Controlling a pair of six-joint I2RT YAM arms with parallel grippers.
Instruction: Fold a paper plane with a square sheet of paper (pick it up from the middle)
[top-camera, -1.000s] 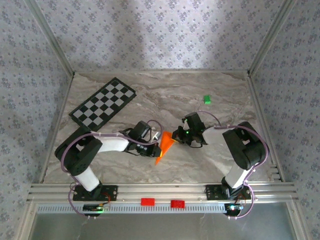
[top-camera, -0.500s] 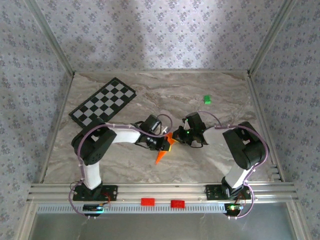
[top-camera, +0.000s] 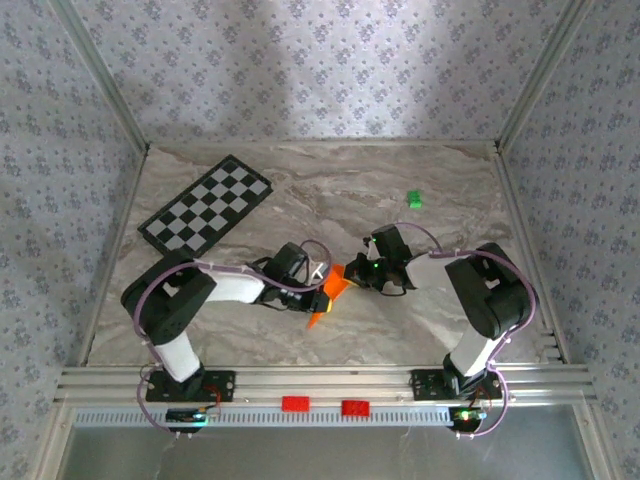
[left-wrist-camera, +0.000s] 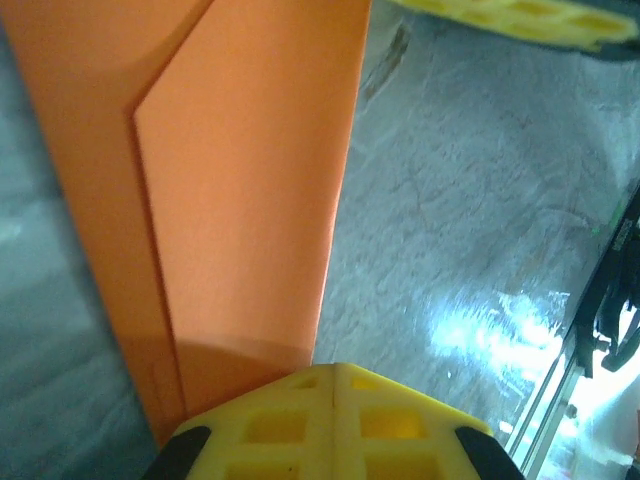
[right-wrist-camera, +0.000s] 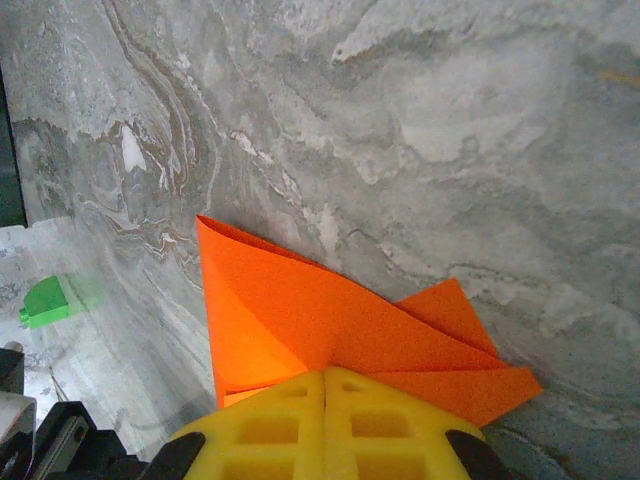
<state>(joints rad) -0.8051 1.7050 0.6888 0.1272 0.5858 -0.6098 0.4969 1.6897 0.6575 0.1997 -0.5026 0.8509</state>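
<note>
In the top view, the folded orange paper (top-camera: 328, 293) sits at the centre of the frame over the marble table (top-camera: 420, 320). It forms a narrow dart. Its long axis slants from a sharp tip at lower left up to a broader end at upper right.

The left end effector (top-camera: 312, 289) comes in from the left and meets the paper about midway along. Its wrist view shows the yellow fingers (left-wrist-camera: 300, 420) pressed together on the paper's near end, with a layered flap running up the frame.

The right end effector (top-camera: 352, 275) comes in from the right at the upper end, clamped tight on that broader end. Neither arm is nearer, since both already touch the paper. The next fold probably turns on that slanted axis between them.

Farther up lie a small green block (top-camera: 414, 200) at right and a checkered board (top-camera: 208, 214) at upper left, well apart.
</note>
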